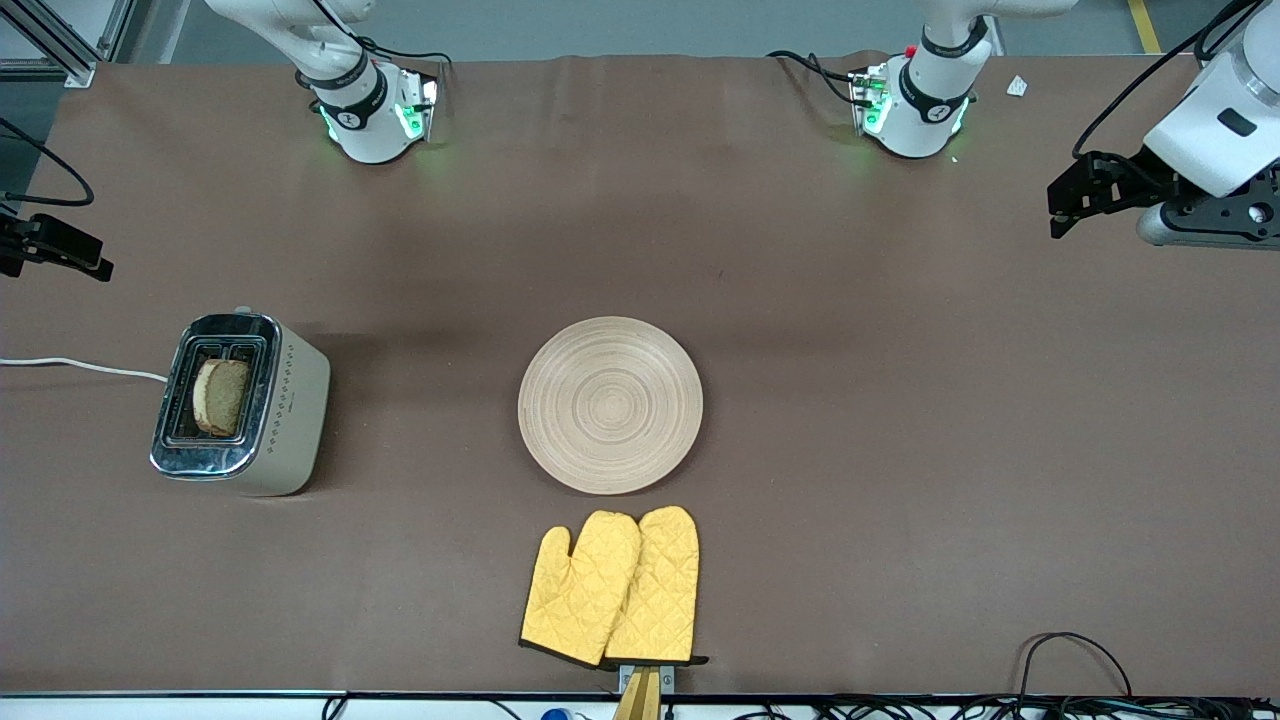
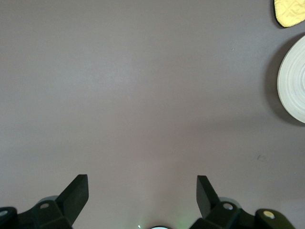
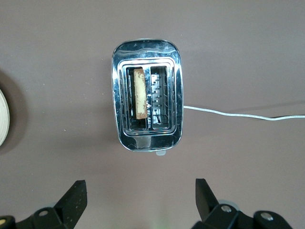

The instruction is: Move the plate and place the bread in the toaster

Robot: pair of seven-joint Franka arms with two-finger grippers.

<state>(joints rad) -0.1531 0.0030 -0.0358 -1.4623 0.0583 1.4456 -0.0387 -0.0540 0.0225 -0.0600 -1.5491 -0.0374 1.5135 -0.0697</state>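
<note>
The plate (image 1: 610,404) lies bare at the middle of the table; its rim shows in the left wrist view (image 2: 293,81) and the right wrist view (image 3: 2,119). The toaster (image 1: 240,405) stands toward the right arm's end of the table. The bread (image 1: 222,396) stands upright in one of its slots (image 3: 139,93); the other slot is empty. My right gripper (image 3: 140,191) is open and empty, high over the table beside the toaster (image 3: 147,93). My left gripper (image 1: 1062,208) is open and empty, high over bare table at the left arm's end (image 2: 143,186).
A pair of yellow oven mitts (image 1: 610,590) lies nearer to the front camera than the plate, near the table's edge; a corner shows in the left wrist view (image 2: 289,12). The toaster's white cord (image 1: 80,366) runs off the table's end.
</note>
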